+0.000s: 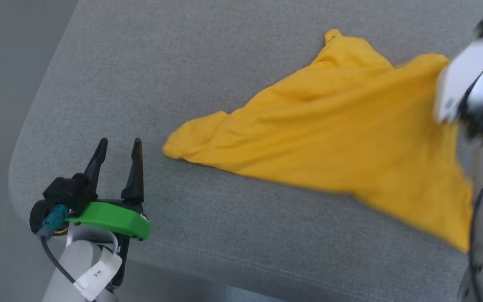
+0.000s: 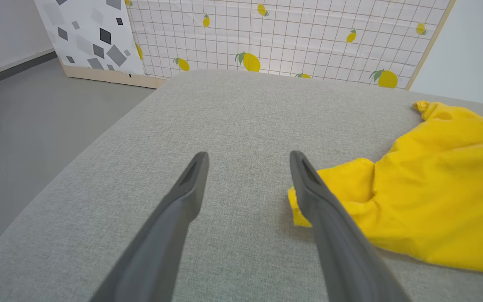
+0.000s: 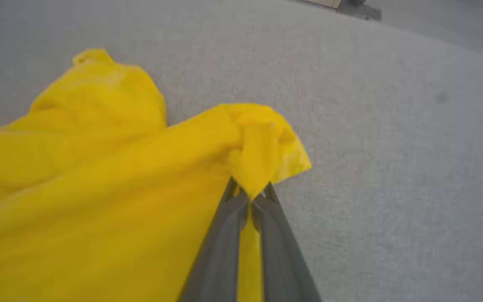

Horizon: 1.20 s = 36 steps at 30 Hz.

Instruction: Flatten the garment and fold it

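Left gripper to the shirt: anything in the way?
Nothing visible. Only bare grey cushion lies between the open left gripper and the garment, whose nearest corner is just to its right in the head view. The right gripper is shut on another bunched corner.

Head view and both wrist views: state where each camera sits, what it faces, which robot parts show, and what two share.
Head view: on the head, looking down at grey fabric cushion and bright yellow cotton garment; open left tool, blurred right forearm.
Left wrist view: left wrist, along its open fingers toward a lemon-print panel.
Right wrist view: right wrist, along right tool shut on garment.
Shared: garment on cushion.
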Tool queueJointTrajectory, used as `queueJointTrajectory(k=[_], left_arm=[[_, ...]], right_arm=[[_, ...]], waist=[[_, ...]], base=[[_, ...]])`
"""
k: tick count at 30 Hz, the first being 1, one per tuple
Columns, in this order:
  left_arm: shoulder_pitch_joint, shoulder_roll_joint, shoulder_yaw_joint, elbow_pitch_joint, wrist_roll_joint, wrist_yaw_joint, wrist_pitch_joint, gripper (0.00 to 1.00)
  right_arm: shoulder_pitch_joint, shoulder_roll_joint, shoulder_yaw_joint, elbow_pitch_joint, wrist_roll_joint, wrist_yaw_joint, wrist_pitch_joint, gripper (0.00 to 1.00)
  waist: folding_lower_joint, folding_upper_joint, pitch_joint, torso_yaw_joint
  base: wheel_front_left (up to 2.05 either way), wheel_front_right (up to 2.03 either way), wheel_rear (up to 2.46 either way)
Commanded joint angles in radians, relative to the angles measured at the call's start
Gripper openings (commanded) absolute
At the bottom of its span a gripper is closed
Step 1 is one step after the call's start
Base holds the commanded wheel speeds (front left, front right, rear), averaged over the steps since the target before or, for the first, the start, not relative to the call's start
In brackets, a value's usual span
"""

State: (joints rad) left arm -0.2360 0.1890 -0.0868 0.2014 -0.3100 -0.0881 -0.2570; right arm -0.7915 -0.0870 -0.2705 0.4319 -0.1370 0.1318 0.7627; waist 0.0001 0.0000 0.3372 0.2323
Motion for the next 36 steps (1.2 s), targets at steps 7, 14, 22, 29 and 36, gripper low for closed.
queueJointTrajectory(k=[7,14,22,29,36], left_arm=[[-0.045,-0.023,0.01,0.01,0.017,-0.025,-0.005,1.0],[-0.042,-0.033,0.024,0.028,0.024,-0.034,-0.005,1.0],[-0.02,-0.041,0.024,0.047,0.035,-0.039,-0.005,1.0],[0.025,-0.047,0.016,0.072,0.039,-0.04,-0.005,1.0],[0.059,-0.069,-0.029,0.07,0.027,-0.037,0.064,1.0]], right_arm=[[-0.245,-0.018,-0.067,0.017,-0.151,-0.001,-0.176,0.0],[-0.249,0.0,-0.108,0.145,-0.215,-0.001,-0.199,1.0],[-0.131,0.025,-0.146,0.095,-0.059,-0.001,-0.421,1.0],[0.156,0.035,-0.111,-0.052,0.114,-0.001,-0.577,1.0],[0.446,0.036,-0.093,-0.16,0.271,-0.001,-0.567,1.0]], waist=[[-0.0001,0.0,0.052,0.038],[-0.0001,0.0,0.037,0.022],[-0.0001,0.0,-0.058,-0.029],[-0.0001,0.0,-0.161,-0.1],[-0.0001,0.0,-0.213,-0.158]], base=[[0.0,0.0,0.0],[0.0,0.0,0.0],[0.0,0.0,0.0],[0.0,0.0,0.0],[0.0,0.0,0.0]])
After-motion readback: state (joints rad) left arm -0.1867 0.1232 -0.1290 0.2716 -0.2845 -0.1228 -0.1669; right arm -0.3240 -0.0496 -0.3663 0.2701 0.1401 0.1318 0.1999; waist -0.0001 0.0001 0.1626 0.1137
